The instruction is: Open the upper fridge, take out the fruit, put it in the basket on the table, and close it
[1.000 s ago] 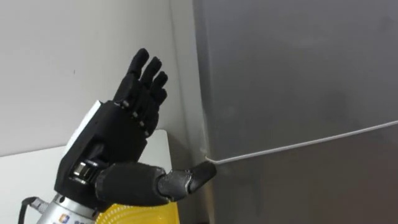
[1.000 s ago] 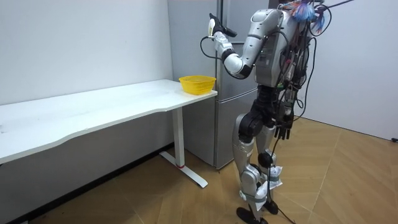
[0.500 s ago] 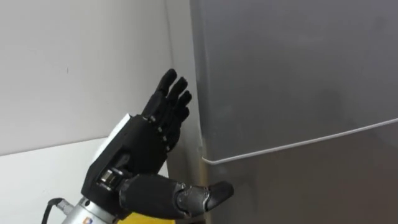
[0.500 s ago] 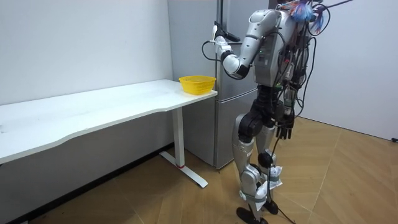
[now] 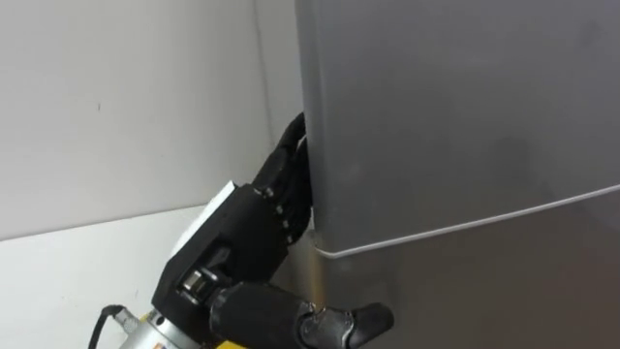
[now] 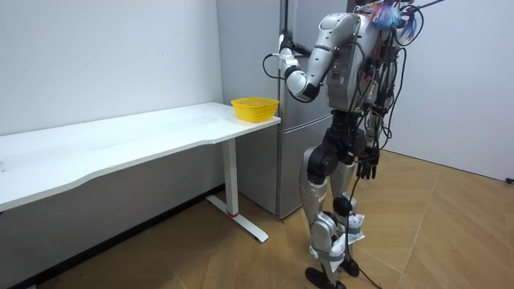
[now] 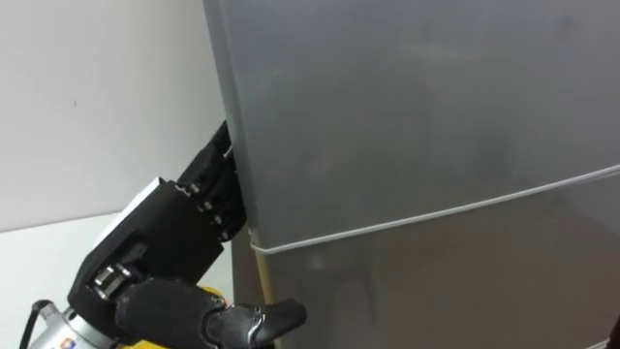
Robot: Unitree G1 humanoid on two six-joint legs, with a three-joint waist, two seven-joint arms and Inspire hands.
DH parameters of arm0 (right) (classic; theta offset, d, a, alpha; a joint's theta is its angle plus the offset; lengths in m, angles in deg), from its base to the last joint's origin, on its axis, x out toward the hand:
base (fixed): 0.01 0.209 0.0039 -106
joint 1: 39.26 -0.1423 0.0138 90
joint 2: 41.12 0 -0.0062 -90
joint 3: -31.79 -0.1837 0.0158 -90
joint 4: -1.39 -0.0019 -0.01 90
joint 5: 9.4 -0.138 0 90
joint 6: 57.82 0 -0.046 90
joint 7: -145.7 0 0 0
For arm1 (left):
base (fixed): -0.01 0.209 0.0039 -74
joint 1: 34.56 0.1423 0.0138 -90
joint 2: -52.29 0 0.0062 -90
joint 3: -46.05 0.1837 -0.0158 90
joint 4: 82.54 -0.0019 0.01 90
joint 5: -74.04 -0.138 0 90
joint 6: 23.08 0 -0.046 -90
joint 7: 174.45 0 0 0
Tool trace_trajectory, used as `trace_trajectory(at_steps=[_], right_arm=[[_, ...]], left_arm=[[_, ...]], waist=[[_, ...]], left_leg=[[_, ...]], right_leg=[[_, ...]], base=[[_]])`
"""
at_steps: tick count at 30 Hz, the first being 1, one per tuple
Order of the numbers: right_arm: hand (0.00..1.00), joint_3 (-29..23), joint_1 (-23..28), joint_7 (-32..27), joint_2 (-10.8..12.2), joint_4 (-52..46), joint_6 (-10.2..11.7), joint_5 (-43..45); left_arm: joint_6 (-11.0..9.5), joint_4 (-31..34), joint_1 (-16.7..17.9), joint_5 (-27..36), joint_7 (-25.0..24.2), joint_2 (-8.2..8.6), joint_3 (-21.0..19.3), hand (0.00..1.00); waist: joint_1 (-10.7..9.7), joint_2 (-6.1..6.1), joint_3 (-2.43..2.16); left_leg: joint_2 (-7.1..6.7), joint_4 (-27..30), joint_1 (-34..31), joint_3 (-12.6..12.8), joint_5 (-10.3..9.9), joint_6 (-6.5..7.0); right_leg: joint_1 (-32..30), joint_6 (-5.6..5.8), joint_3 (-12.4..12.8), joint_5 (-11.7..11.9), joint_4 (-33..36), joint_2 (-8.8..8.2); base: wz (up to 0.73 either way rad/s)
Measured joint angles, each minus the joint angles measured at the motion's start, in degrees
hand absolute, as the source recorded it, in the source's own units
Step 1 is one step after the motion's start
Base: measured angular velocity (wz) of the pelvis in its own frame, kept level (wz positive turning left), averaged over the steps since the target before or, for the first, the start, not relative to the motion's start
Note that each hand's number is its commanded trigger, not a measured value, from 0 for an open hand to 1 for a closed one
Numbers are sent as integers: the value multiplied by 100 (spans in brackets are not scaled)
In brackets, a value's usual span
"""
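Note:
The grey fridge's upper door (image 5: 455, 116) is closed, and a thin pale seam parts it from the lower door (image 5: 504, 291). My left hand (image 5: 242, 252) is raised at the upper door's left edge. Its front part has slipped behind that edge and is hidden. The thumb (image 5: 354, 318) points right across the front of the lower door, just under the seam. The room view has the same left hand (image 6: 283, 50) up at the fridge's side. My right hand (image 6: 367, 168) hangs by my hip in the room view. I stand close in front of the fridge.
A yellow basket (image 6: 254, 107) stands on the end of the white table (image 6: 120, 136) next to the fridge, under my left arm. A white wall runs behind the table. Wooden floor lies open at the room view's right.
My left hand has moved right, from open in the air beside the fridge to the upper door's left edge, where its fingers have gone behind the edge.

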Motion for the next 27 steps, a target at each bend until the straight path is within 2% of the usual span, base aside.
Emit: trace_trajectory(at_steps=[1, 3, 4, 5, 6, 10, 13, 20, 27], right_arm=[[0, 0, -4, 1, -1, -1, 0, 2], [0, 0, -7, 2, -3, -1, 0, 2], [0, 0, -6, 4, -3, -1, -1, 1], [0, 0, -6, 9, -7, -1, 1, 1], [0, 0, -8, 12, -11, -1, 0, 1], [0, 0, -19, 120, -72, -4, 2, 2], [0, 0, 3, 133, -93, -4, 0, 2], [0, -3, 0, 185, -120, -5, -2, 4], [0, -2, -5, 192, -119, -20, -12, 9]], left_arm=[[0, -15, 0, 0, 69, 6, -67, 97], [0, -20, -3, 0, 112, 8, -141, 37], [-1, -20, -14, 2, 111, 10, -153, 16], [-1, -12, -15, 2, 52, -9, -121, 4], [-1, -8, -15, 3, 39, -12, -98, 0], [-1, 8, -15, 6, -80, -24, -45, 0], [0, 8, -15, 11, -147, -95, 43, 0], [0, 8, -15, 14, -330, -99, 47, 0], [0, 8, -15, 25, -413, -99, 62, 0]], waist=[[4, -1, 0], [1, -1, -1], [1, -1, -1], [3, 1, -1], [4, 1, -2], [-4, 16, -14], [-31, 29, -22], [-118, 26, -26], [-120, -10, -44]], left_leg=[[0, -1, 2, 0, 0, 0], [0, -2, 9, 0, 0, 0], [0, -4, 15, 0, 0, 0], [0, -5, 16, 1, 0, 0], [-1, -6, 16, 2, 0, 0], [-2, -7, 28, 11, 0, 0], [-1, -7, 56, 13, 4, 2], [0, -7, 85, 100, 29, 6], [2, -18, 122, 143, 29, 6]], right_leg=[[-5, 1, 0, 1, 0, 0], [-4, 2, 3, 1, -1, 0], [-1, 3, 5, 2, -1, -1], [-1, 4, 6, 3, -2, -1], [0, 5, 6, 3, -2, -1], [4, 10, 17, 12, 0, -2], [27, 9, 17, 13, 1, -1], [11, 5, 78, 15, -1, 1], [16, 4, 118, 17, 9, 1]], base=[[0], [0], [0], [0], [0], [0], [0], [-4], [-3]])
